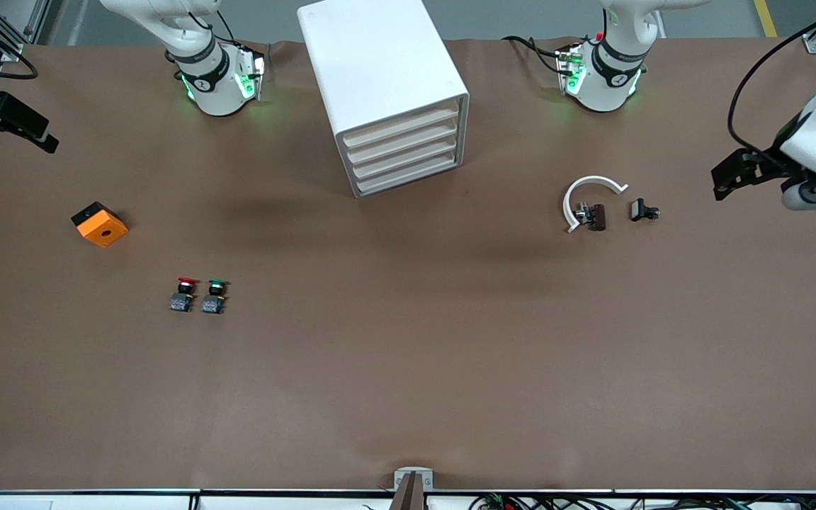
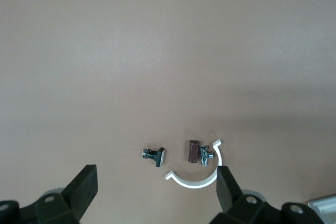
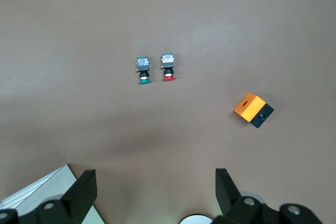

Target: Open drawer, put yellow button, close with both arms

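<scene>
The white cabinet (image 1: 372, 64) stands at the robots' side of the table, and its corner shows in the right wrist view (image 3: 37, 195). Its uppermost drawer (image 1: 401, 127) is shut, like the three below it. The yellow button is not in view in any frame. My left gripper (image 1: 725, 178) is open and empty, up in the air over the left arm's end of the table; it also shows in the left wrist view (image 2: 156, 177). My right gripper (image 1: 43, 140) is open and empty, up over the right arm's end of the table; it also shows in the right wrist view (image 3: 155, 178).
A red-capped button (image 1: 185, 294) and a green-capped button (image 1: 214, 294) stand side by side. An orange and black box (image 1: 100, 224) lies toward the right arm's end. A white curved clip (image 1: 592, 195), a brown part (image 1: 597, 217) and a small black part (image 1: 643, 210) lie toward the left arm's end.
</scene>
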